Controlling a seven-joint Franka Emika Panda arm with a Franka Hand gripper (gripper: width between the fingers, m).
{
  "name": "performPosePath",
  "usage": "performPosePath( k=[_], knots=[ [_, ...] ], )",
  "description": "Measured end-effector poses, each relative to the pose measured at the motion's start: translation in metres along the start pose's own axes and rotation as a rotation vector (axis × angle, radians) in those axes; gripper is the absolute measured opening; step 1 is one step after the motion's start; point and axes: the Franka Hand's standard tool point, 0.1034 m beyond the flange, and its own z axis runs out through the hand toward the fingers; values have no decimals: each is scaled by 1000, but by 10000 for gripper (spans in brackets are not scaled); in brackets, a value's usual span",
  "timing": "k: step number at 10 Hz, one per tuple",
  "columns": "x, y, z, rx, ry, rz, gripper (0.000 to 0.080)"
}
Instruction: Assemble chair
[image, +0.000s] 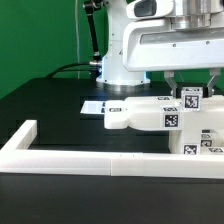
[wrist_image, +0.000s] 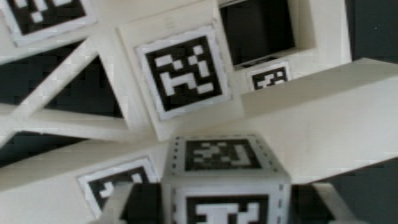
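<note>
My gripper (image: 190, 88) hangs at the exterior view's right, shut on a small white tagged block (image: 190, 98) of the chair. In the wrist view that block (wrist_image: 222, 180) sits between my fingers (wrist_image: 121, 204), one finger against each side of it, with my gripper (wrist_image: 222, 206) closed around it. Just under it lies a flat white slab piece (image: 140, 116) with a tag on its side. The wrist view shows a white frame piece with slanted bars and a large tag (wrist_image: 178, 75) beyond the block.
A long low white border wall (image: 70, 152) runs along the front and turns back at the exterior view's left. The marker board (image: 98, 105) lies flat behind the slab. More tagged white pieces (image: 207, 145) stand at the right. The arm's base (image: 120, 65) is behind.
</note>
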Motion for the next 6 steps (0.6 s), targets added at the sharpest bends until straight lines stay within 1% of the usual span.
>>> performPosePath(
  k=[2, 3, 4, 5, 6],
  knots=[
    [0, -1, 0, 1, 0, 153, 287],
    [0, -2, 0, 14, 9, 264, 287],
    [-1, -2, 0, 20, 24, 367, 288],
    [0, -2, 1, 33, 42, 504, 288],
    [-1, -2, 0, 53, 57, 632, 288]
  ],
)
